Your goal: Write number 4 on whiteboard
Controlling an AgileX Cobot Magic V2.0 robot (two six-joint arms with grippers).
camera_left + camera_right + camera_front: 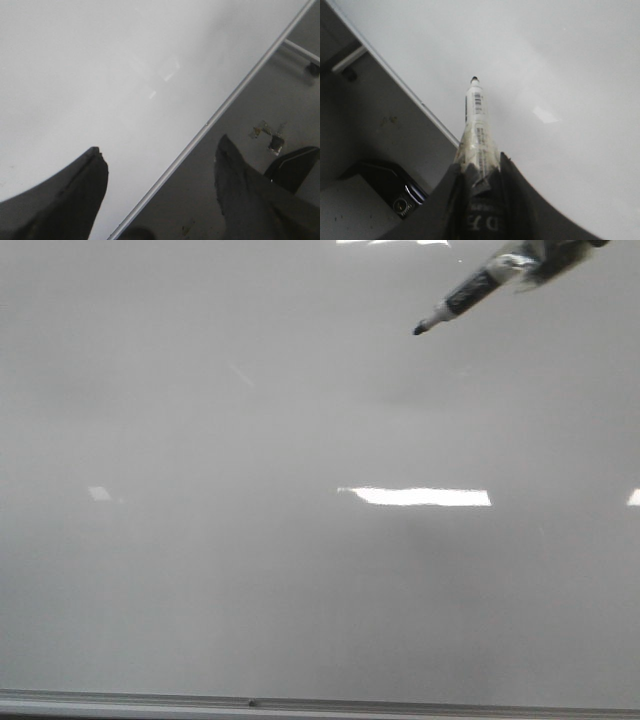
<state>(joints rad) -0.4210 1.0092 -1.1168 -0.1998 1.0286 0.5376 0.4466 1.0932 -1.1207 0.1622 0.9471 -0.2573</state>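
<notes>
right pincer (545,258) cropped, marker (462,298), bare whiteboard (250,570)

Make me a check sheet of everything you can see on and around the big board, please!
Surface: whiteboard, grey-white and glossy, with bright light reflections and a thin metal edge strip.
Job's things: no number 4 seen on the board; it looks unmarked. A marker with a black tip, uncapped, points at the board from the upper right.
Clutter: nothing seen on the board.
Grippers: right gripper shut on the marker, which is wrapped in tape near the fingers. Left gripper open, holding nothing, over the board's edge.
Cables: nothing seen.
Surroundings: dark floor beyond the board's edge, with a metal bar and a dark object I cannot identify.
</notes>
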